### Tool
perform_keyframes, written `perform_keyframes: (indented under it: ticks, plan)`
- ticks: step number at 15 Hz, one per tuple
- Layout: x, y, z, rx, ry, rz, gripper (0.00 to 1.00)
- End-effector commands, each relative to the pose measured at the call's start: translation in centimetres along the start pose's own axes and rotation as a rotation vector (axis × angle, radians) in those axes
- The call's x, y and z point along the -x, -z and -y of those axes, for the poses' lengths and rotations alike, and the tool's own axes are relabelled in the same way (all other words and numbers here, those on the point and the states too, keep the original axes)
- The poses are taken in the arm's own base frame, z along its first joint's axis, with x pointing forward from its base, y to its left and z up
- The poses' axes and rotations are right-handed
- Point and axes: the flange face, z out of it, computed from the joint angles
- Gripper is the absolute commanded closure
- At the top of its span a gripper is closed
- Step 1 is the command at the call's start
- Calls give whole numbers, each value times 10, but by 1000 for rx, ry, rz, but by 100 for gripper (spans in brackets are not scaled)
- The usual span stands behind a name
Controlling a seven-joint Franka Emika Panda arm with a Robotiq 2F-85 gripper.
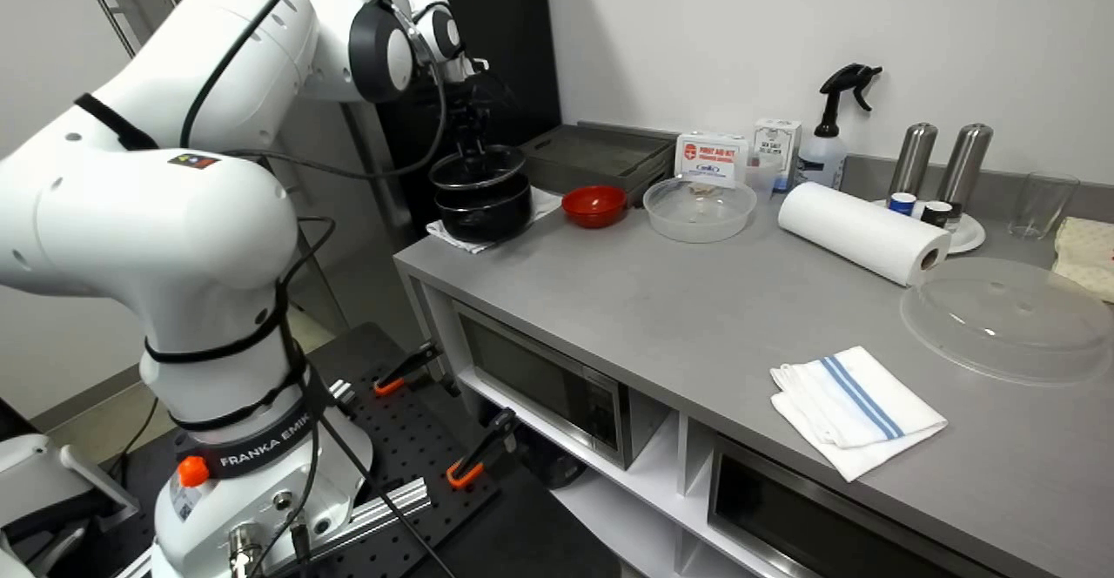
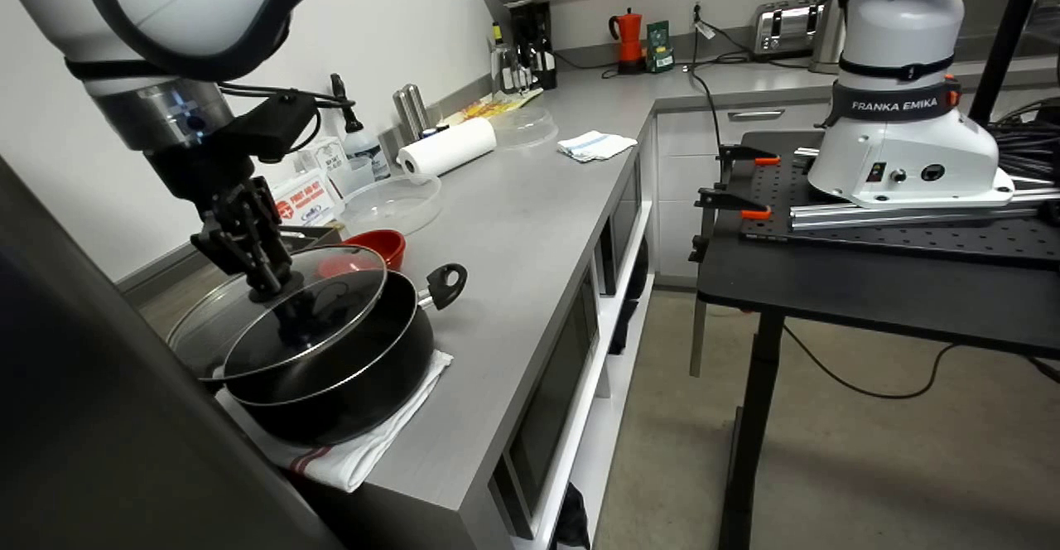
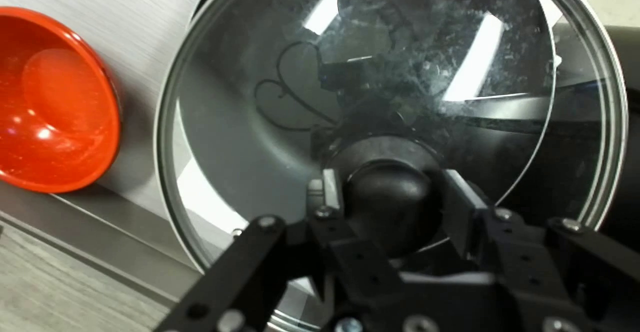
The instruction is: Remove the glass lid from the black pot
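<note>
Glass lid (image 3: 385, 97), its single knob (image 3: 391, 202) pinched in one two-fingered claw (image 3: 395, 189), hangs over one black pot (image 2: 360, 405).

Bright white glare across glass lid (image 3: 390, 107)

In an exterior view, the arm (image 1: 148, 199) is cut off at 9 and 11 o'clock. The jaws merge with the dark background; their spacing cannot be read there. The tabletop (image 1: 679, 325) is cut off at 4 o'clock, and a pale item (image 1: 1090, 256) at 3 o'clock.

In an exterior view, the pot (image 2: 373, 401) conceals the middle of the cloth (image 2: 364, 455). A dark panel (image 2: 83, 417) is cut off at 8 o'clock. Print on the pouch (image 2: 659, 49) is too small to read.

In the wrist view, the lid (image 3: 380, 97) is cut off at 12 o'clock; the jaws hide its rim around 4 and 5 o'clock. Reflections obscure the pot's interior. The bowl (image 3: 57, 104) is cut off at 9 o'clock.
</note>
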Motion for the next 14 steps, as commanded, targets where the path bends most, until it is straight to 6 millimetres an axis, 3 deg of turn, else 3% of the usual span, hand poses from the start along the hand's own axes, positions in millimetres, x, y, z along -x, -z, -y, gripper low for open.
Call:
perform_keyframes:
  ticks: [1,5,14]
  plan:
    - [-3,39,-21,5,-2,-36,75]
    - [-3,62,-65,28,-49,-62,75]
    - [21,101,-207,45,-236,-86,75]
